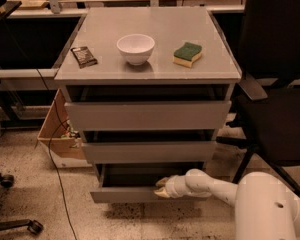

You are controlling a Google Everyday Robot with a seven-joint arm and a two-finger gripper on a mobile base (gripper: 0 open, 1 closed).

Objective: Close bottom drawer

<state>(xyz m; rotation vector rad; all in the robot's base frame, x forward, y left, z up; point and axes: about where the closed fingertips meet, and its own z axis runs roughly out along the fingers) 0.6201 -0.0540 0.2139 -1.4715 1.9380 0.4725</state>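
Observation:
The bottom drawer [122,194] is the lowest of the grey cabinet's three. It stands a short way out, with a strip of its shallow tray showing above the flat front. My gripper [161,187] is at the end of the white arm coming in from the lower right. It rests against the top edge of the drawer's front, right of the middle. Its cream fingertips [161,192] touch the front.
Two wider grey drawers [147,115] sit above. The cabinet top holds a white bowl [135,48], a green and yellow sponge [187,53] and a dark packet [83,56]. A black chair [275,104] stands at the right, a cardboard box [57,131] at the left, a chair wheel [34,227] at the lower left.

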